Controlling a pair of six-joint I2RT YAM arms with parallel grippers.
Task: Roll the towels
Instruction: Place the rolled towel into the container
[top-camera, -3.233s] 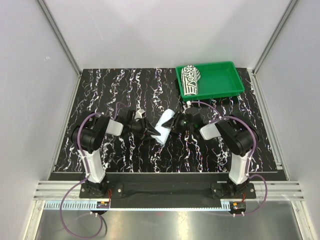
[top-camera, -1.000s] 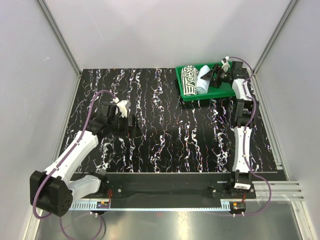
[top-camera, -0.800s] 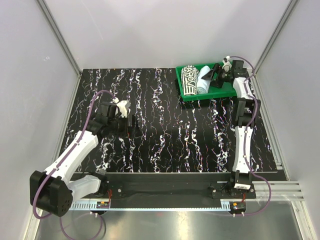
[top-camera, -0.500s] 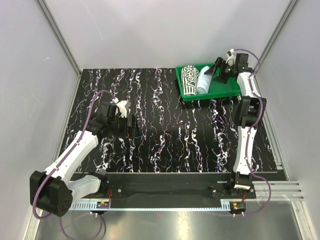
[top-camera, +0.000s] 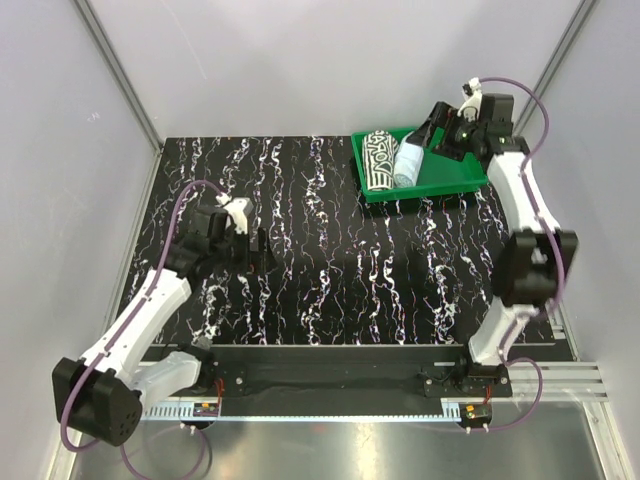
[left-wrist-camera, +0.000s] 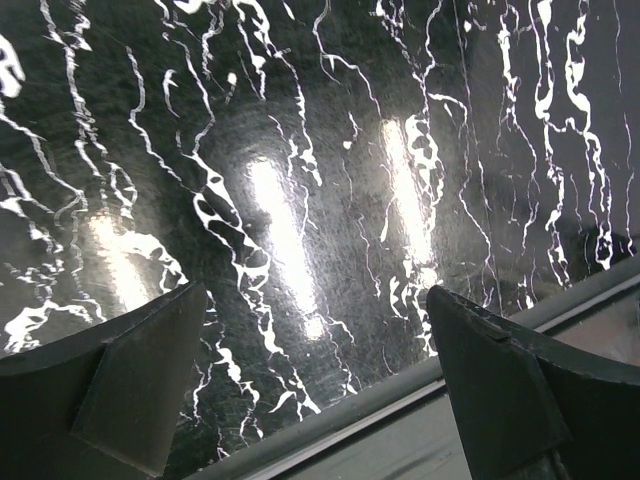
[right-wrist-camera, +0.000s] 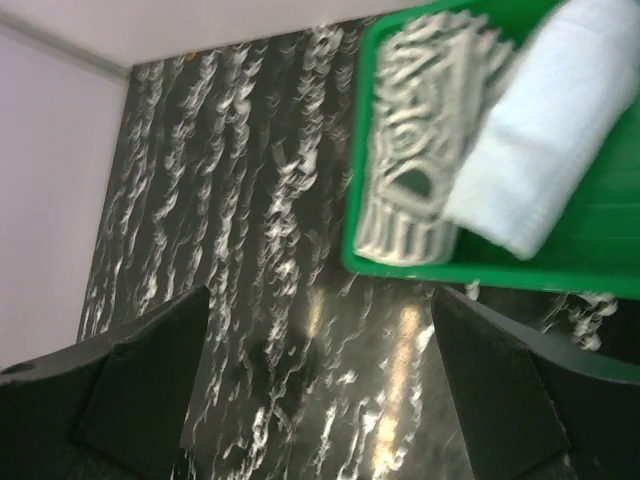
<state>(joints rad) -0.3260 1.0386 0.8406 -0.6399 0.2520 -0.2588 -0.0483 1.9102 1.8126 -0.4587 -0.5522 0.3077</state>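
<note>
Lying rolled in the green tray (top-camera: 455, 172) at the far right corner of the dark marbled table (top-camera: 330, 270), the two towels are sitting side by side and touching.

The striped towel (top-camera: 379, 160) is occupying the tray's left end. It is showing dark green-and-white bands that are curving across the roll, and its long axis is running near to far.

The pale blue towel (top-camera: 408, 163) is lying just to its right. It is a plain, smaller cylinder, tilting so that its far end is pointing right. The right wrist view is blurring its edges slightly.

The right gripper (top-camera: 435, 135) is hovering over the tray's far side, just beyond the blue roll. Its jaws are standing wide apart and holding nothing.

The left gripper (top-camera: 255, 250) is hanging low over bare table, well apart from the tray. Its jaws are also spread wide, with only tabletop showing between them.
</note>
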